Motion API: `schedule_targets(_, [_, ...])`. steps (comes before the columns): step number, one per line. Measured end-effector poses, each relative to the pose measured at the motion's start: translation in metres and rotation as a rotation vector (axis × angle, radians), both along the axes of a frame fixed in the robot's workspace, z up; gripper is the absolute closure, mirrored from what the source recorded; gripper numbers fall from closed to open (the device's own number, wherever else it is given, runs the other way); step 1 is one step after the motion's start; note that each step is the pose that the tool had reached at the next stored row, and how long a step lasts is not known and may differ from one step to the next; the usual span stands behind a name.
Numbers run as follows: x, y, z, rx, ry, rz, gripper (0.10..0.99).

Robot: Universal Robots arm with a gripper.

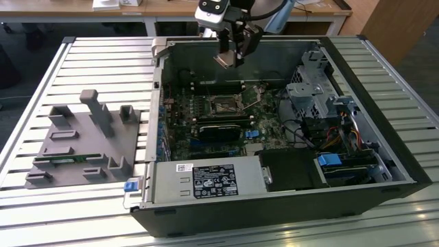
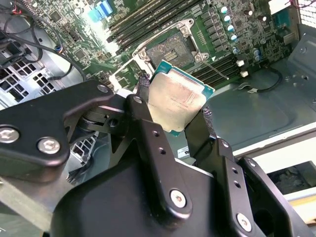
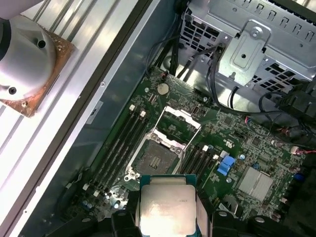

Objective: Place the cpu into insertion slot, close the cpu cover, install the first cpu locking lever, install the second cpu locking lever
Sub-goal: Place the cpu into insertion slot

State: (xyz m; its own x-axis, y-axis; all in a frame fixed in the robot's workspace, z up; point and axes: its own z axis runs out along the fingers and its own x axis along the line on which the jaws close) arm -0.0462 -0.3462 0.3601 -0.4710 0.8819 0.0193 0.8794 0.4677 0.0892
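Note:
My gripper (image 1: pixel 232 57) hangs above the back of the open computer case, shut on the cpu (image 1: pixel 225 60). In both wrist views the black fingers (image 2: pixel 143 106) clamp two opposite edges of the cpu (image 2: pixel 177 98), whose dull silver top faces the cameras. The cpu (image 3: pixel 167 207) sits high over the motherboard, apart from the insertion slot (image 3: pixel 156 160). That slot (image 2: pixel 173 49) lies bare and dark. The cpu cover (image 3: pixel 180 120), a thin silver frame with a square window, stands flipped open beside it. A thin locking lever (image 2: pixel 216 67) sticks out next to the slot.
The case (image 1: pixel 384 154) lies on its side on a slatted metal table (image 1: pixel 103 62). Inside are a power supply (image 1: pixel 205 180), a drive cage (image 1: pixel 312 90) with cables and memory slots (image 3: pixel 118 148). A grey fixture (image 1: pixel 86 139) stands on the exterior view's left. A round silver robot arm base stands outside the case.

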Motion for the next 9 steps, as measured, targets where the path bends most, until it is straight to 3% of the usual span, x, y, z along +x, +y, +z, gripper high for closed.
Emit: schedule_targets(9, [-0.0001,0.0,-0.001,0.0,0.0,-0.041,0.549])
